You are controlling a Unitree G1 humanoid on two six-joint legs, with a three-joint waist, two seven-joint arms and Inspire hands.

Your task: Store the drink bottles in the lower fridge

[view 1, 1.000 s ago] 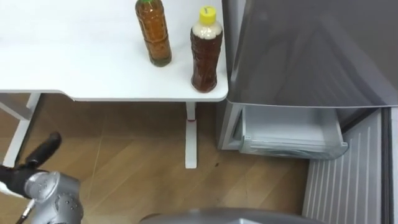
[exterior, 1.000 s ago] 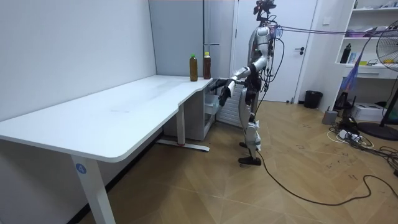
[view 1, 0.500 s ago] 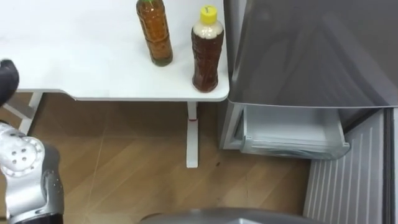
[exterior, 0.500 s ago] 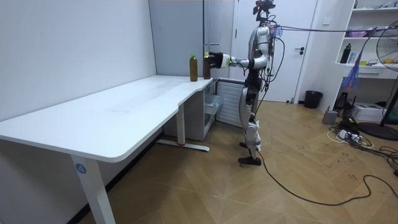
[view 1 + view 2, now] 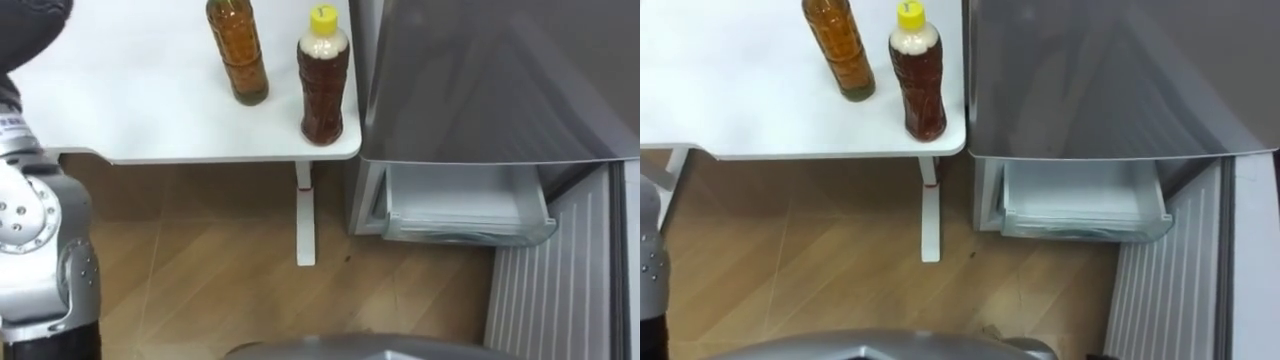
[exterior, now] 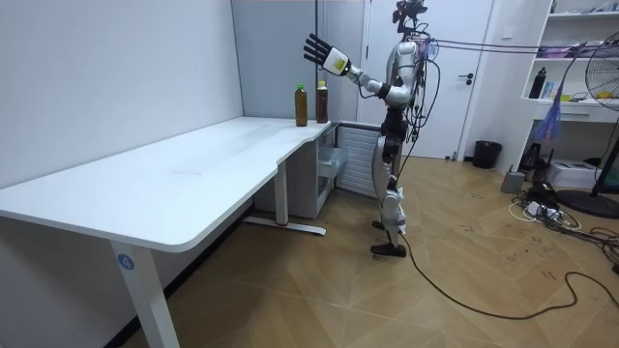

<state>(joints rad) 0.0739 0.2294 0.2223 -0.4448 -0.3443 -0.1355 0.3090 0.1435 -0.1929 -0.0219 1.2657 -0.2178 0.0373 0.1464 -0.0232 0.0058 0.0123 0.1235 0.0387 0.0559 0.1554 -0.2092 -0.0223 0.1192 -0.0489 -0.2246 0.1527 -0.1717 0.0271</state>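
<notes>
Two drinks, both upright on the white table, at the corner that meets the fridge.

Item 1: yellow-capped bottle, dark brown drink with a pale band at the neck. It stands near the table's front edge and is the one closer to the fridge.

Item 2: green-capped bottle, amber drink. It stands just beside item 1, to my left and a little further back, and the two do not touch.

Item 3: lower fridge drawer, pale, pulled out below the grey upper door and well above the wood floor. A ribbed white panel stands along its right side. Neither drink is in it.

Item 4: my left hand, held up high in the air to the left of the bottles. The fingers are spread wide and hold nothing. It is well apart from both drinks. In the eye views my left forearm comes up along the left edge.

Position: I stand upright on the floor in front of the fridge, at the end of the long table, facing the bottles.
</notes>
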